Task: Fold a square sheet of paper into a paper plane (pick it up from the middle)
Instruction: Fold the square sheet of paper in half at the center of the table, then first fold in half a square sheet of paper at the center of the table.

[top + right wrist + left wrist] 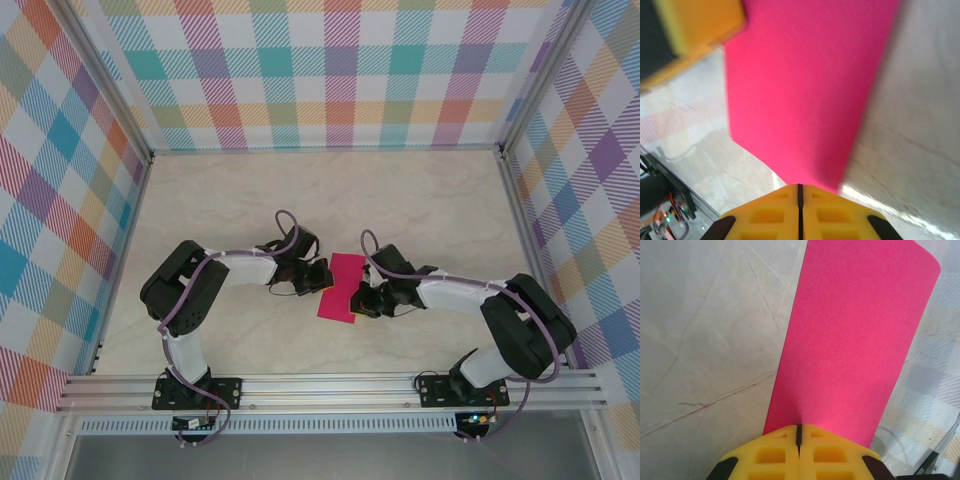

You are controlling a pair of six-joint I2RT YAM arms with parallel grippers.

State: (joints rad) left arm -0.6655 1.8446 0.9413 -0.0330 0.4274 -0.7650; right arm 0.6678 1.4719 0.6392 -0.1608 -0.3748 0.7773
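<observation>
We count one thin magenta-pink paper sheet [338,280], two yellow-fingered grippers (left gripper [799,427], right gripper [800,186]), one pale marbled table [250,190] and three plaid-patterned walls [330,70].

Top cam's high above the pink sheet [338,287] [855,335] [800,85] looking down; my wrist cams face it close-up from opposite sides.

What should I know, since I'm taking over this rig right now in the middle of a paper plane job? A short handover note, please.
Grippers: left gripper shut on one edge of the pink sheet of paper; right gripper shut on the opposite edge.
Paper: held between them, not lifted clear of the table.
Done: sheet gripped. It looks like a narrow rectangle, perhaps folded once; I cannot confirm.
Left: the nose and wing folds; no plane shape yet.
</observation>
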